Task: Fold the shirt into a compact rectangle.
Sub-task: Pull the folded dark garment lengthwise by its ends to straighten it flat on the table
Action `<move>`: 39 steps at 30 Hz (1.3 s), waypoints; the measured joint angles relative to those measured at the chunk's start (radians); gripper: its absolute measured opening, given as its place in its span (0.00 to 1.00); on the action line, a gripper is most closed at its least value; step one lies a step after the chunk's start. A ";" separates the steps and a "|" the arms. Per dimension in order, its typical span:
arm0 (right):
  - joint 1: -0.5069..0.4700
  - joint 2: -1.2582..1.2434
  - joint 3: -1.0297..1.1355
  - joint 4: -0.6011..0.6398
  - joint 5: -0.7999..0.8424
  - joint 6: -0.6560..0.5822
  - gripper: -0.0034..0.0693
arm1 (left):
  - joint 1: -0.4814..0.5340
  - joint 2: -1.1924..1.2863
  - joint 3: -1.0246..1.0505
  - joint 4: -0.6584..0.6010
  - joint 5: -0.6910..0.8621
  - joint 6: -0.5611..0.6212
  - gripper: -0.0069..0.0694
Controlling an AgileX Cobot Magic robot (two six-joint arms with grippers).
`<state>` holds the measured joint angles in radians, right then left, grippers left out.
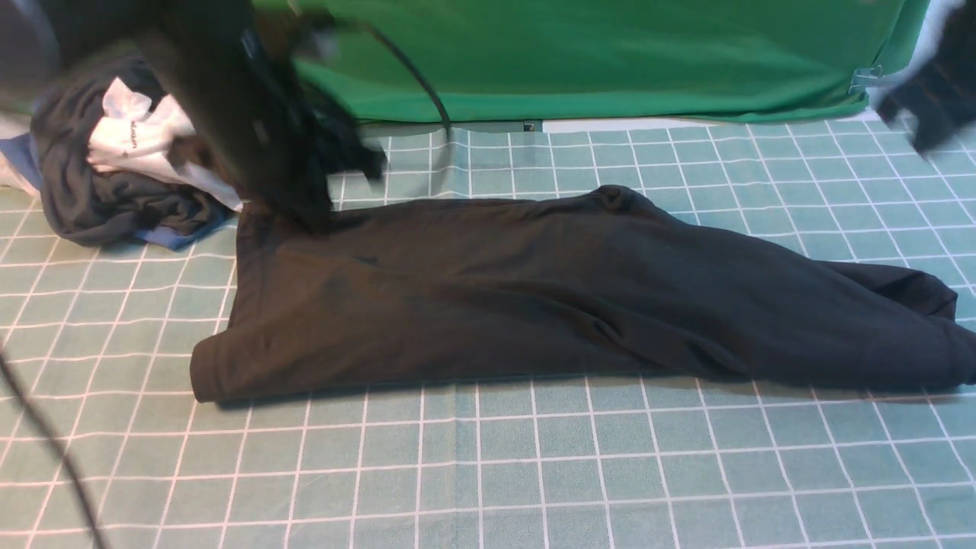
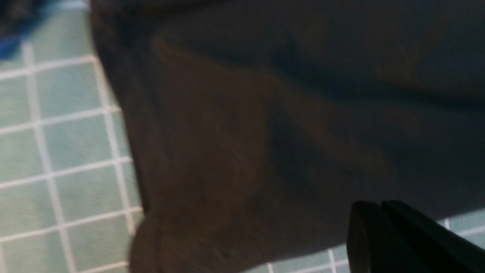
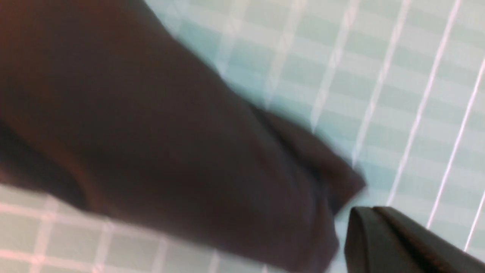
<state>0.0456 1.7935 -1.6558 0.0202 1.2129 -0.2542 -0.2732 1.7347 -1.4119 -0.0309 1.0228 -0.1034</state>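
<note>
The black shirt (image 1: pixel 534 297) lies on the checked mat as a long folded band, running from the left to the right edge of the front view, its print hidden. My left gripper (image 1: pixel 311 207) is a blurred dark shape over the shirt's back left corner. The left wrist view shows its fingers (image 2: pixel 379 227) pressed together and empty above the shirt's left end (image 2: pixel 265 132). My right gripper (image 1: pixel 926 137) hangs blurred at the far right, above the mat and off the cloth. Its fingers (image 3: pixel 382 235) are shut and empty beside the shirt's narrow right end (image 3: pixel 132 132).
A heap of dark grey, white and blue garments (image 1: pixel 114 168) sits at the back left, touching the shirt's corner. A big green cloth (image 1: pixel 610 53) hangs across the back. The teal grid mat (image 1: pixel 488 473) covers the table. A black cable (image 1: pixel 46 450) crosses the front left.
</note>
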 joint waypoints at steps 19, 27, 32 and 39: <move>-0.103 0.211 0.172 0.242 -0.253 -0.176 0.63 | 0.074 0.104 0.296 0.000 -0.228 -0.099 0.11; -0.096 0.262 0.169 0.245 -0.348 -0.195 0.63 | 0.074 0.104 0.296 -0.001 -0.229 -0.099 0.11; -0.096 0.291 0.168 0.246 -0.338 -0.204 0.61 | 0.074 0.104 0.296 -0.001 -0.229 -0.099 0.11; -0.096 0.283 0.161 0.246 -0.310 -0.200 0.11 | 0.074 0.104 0.296 -0.001 -0.230 -0.099 0.11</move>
<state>-0.0500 2.0763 -1.4952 0.2660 0.9028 -0.4546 -0.1992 1.8388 -1.1158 -0.0321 0.7928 -0.2023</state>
